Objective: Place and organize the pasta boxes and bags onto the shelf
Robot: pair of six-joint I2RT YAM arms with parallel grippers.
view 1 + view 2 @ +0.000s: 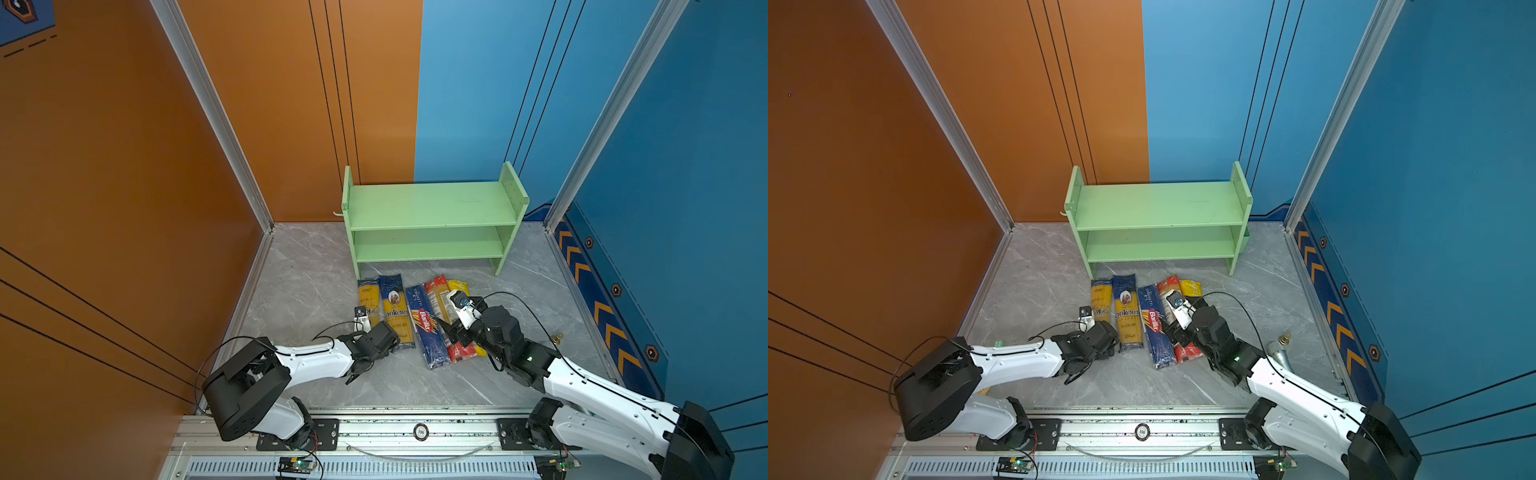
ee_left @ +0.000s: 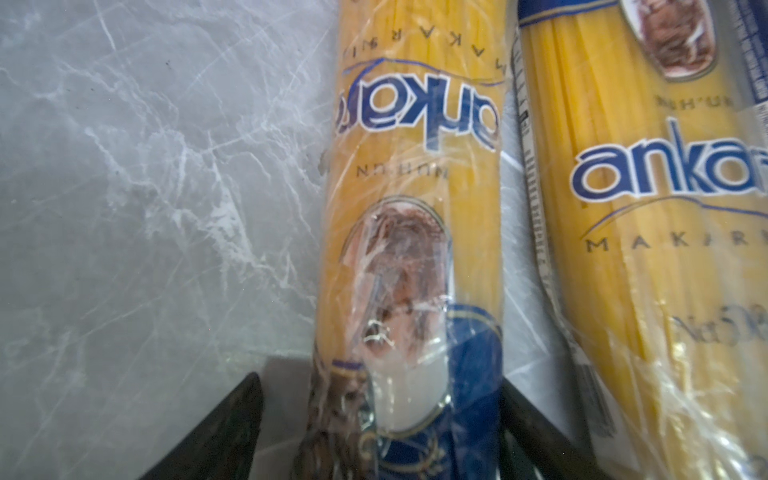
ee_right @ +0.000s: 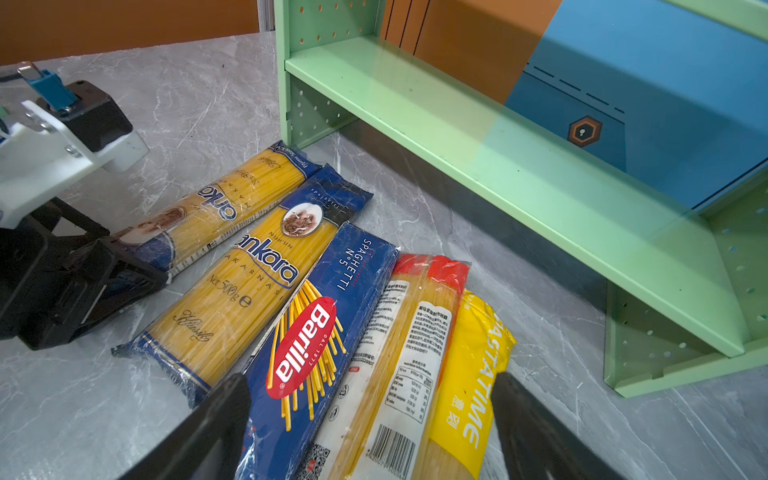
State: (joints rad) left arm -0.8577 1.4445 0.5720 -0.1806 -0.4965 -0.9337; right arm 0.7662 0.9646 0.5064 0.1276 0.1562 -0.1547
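Note:
Five pasta packets lie side by side on the marble floor in front of the green shelf [image 1: 432, 203], whose two tiers are bare. My left gripper [image 2: 380, 386] is open and straddles the near end of the leftmost navy-and-yellow packet [image 2: 415, 166], with a gap on one side. Its twin [image 2: 644, 208] lies alongside. My right gripper [image 3: 370, 380] is open and hovers over the near ends of the navy Barilla packet [image 3: 324, 316], the red-ended packet [image 3: 419, 332] and the yellow-ended packet [image 3: 478, 353]. In both top views both grippers' bodies hide parts of the packets.
A silver microphone [image 1: 1281, 351] lies on the floor right of my right arm. An orange wall closes the left and a blue wall [image 1: 665, 208] the right; the back is half orange, half blue. A metal rail [image 1: 415, 432] runs along the front.

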